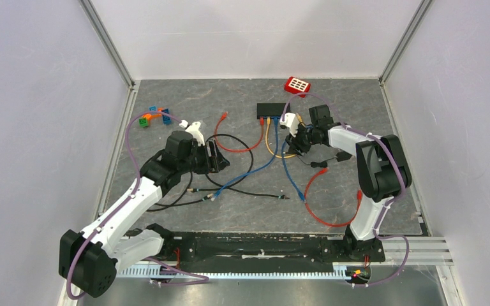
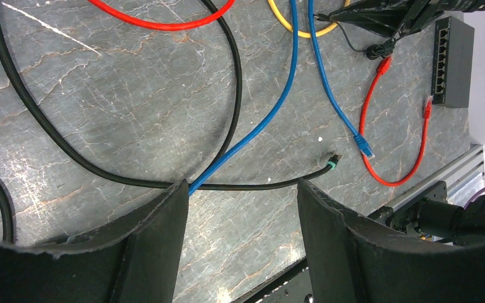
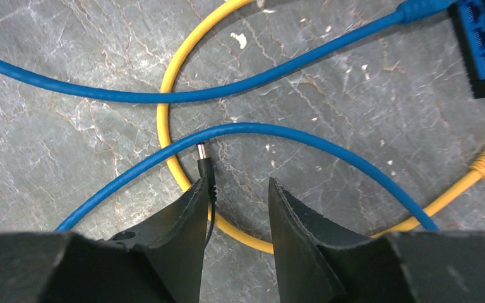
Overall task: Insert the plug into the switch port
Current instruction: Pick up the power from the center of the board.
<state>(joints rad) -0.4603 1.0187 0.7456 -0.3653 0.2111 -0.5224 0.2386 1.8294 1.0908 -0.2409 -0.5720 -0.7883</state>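
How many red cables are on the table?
2. One red cable loops left of the network switch; the other red cable lies in a U near the right arm. More could hide under the arms.

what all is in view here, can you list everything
black network switch: one, black, far centre
grey box with ports: one, grey, near right wall
red box with white buttons: one, red, behind the black switch
small plastic blocks: a cluster, green, orange, blue, far left
red cables: two, red, left of centre and near right
blue cables: two, blue, one from the black switch
yellow cable: one, yellow, looped before the black switch
black cables: at least two, black, centre left
black metal-tipped barrel plug: one, black, against a right finger
left end effector: one, black, open above cables
right end effector: one, black, open by the black switch
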